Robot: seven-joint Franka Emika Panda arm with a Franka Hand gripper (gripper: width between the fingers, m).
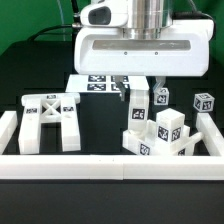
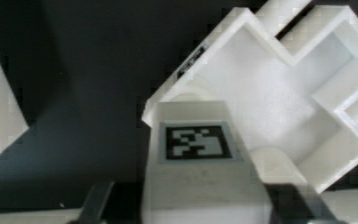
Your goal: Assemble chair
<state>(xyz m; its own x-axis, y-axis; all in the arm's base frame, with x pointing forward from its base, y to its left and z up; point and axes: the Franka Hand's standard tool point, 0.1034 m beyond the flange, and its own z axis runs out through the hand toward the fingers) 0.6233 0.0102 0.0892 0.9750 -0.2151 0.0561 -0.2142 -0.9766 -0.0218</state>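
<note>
Border rail [image 1: 110,165] in front; gripper [image 1: 140,97] grasping a tagged chair post [image 1: 140,108].
Jaws narrow, pressed against the post's sides, amid the cluster of white chair parts [image 1: 172,130] at the exterior view's right; X-braced frame [image 1: 50,120] lies well apart, at the exterior view's left.

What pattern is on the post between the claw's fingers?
The small post: black-and-white square tag on white; clearest in wrist view.

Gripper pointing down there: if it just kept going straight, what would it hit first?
Probably the small tagged post standing between its jaws; the gripper straddles it. Below that, likely the black table, though depth is unclear.
</note>
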